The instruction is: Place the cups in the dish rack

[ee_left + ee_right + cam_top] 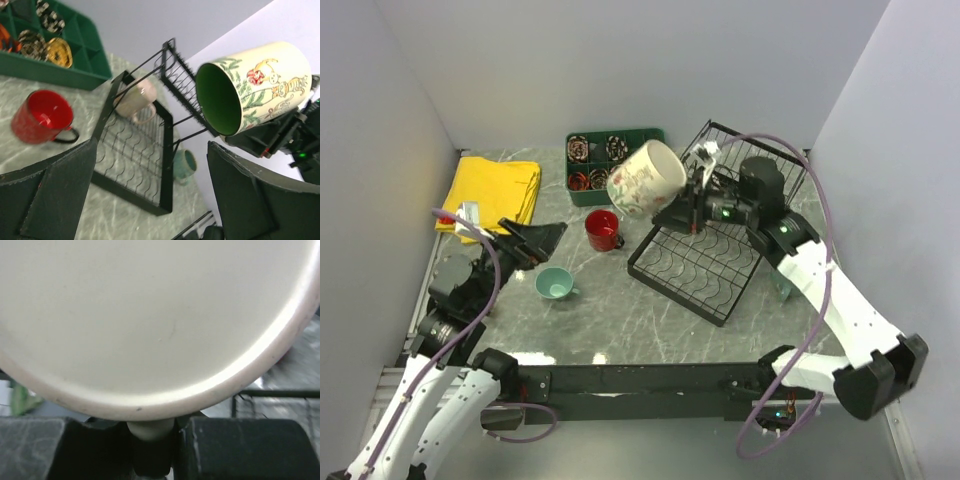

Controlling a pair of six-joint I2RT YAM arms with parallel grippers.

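White arms (835, 305), black joints (868, 382), purple cables (497, 275) (green lights (725, 212), seemingly).

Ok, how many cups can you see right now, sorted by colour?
red cup: 1
light teal cup: 1
darker teal cup: 1
cream cup, green inside: 1
beige-pink cup: 1
Total: 5

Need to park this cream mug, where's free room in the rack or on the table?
The rack base is bare at its near end, in front of the pink mug. Table is free between the small teal mug and the rack. Crowded between tray, red mug and the rack's far corner, where the cream mug hangs.
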